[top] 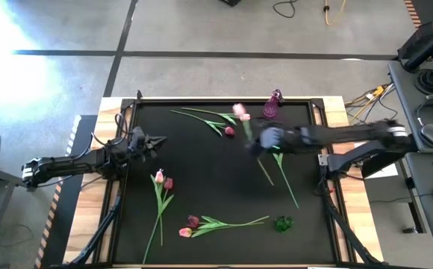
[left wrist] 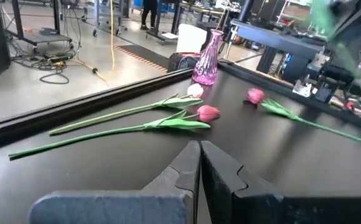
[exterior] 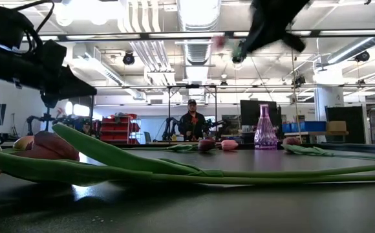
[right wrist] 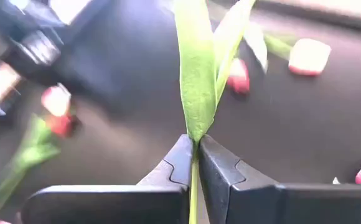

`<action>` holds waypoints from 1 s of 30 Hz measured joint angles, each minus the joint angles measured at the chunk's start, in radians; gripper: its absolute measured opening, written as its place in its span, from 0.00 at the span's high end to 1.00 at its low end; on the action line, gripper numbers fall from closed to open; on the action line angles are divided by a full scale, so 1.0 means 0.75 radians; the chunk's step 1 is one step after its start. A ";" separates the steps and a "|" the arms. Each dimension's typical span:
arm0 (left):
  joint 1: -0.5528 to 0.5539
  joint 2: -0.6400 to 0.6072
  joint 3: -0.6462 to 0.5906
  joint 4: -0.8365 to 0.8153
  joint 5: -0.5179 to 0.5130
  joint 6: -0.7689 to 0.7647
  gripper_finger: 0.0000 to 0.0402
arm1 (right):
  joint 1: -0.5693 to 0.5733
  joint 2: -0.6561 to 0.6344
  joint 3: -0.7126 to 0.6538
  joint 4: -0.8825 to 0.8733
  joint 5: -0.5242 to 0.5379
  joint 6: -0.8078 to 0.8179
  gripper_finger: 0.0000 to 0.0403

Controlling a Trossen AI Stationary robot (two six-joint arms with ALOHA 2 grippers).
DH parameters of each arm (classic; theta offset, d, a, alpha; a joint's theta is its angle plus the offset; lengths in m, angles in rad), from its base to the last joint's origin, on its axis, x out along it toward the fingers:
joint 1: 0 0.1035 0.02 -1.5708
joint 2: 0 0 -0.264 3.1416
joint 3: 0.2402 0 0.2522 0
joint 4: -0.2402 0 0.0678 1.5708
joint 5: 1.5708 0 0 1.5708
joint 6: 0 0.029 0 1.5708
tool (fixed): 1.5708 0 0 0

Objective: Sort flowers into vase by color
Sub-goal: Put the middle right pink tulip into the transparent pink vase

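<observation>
My right gripper point(top: 263, 139) hangs high over the far middle of the black mat point(top: 201, 161), shut on a tulip point(right wrist: 199, 68) with a pale pink head point(top: 240, 112). In the low view this gripper point(exterior: 265, 29) is well above the table. My left gripper point(top: 159, 140) waits shut at the mat's left side, touching nothing. A purple vase point(top: 273, 104) stands at the far edge, and a small green vase point(top: 282, 223) stands near the front right. Two tulips point(left wrist: 168, 102) lie flat left of the purple vase. Another tulip point(left wrist: 254, 95) lies on the mat below my right arm. My right gripper pinches the tulip's thin green stem point(right wrist: 195, 146) between its two fingers point(right wrist: 175, 163), just below where the leaves start. The fingers lie across the stem. Leaves and head stick out past the fingertips, and the tulip is lifted clear of the mat.
A pair of tulips point(top: 161, 196) lies at the near left and another pair point(top: 220, 223) at the near edge, beside the green vase. The mat has a raised dark frame point(top: 119, 179). A person point(exterior: 192, 123) stands in the room beyond the far edge.
</observation>
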 joint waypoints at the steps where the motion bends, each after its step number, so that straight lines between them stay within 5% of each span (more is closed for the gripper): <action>1: 0.000 0.000 0.000 0.005 0.001 -0.012 1.00 | 0.067 -0.056 -0.005 -0.002 0.111 0.023 0.97; 8: 0.000 0.000 0.000 0.012 0.002 -0.021 1.00 | 0.642 -0.256 -0.004 0.027 0.638 -0.003 0.97; 18: 0.000 0.000 0.000 0.019 0.002 -0.014 1.00 | 1.161 -0.083 0.063 0.036 1.202 0.134 0.97; 30: 0.000 0.001 0.000 0.018 0.003 -0.051 1.00 | 1.338 0.117 0.282 -0.130 1.319 0.183 0.97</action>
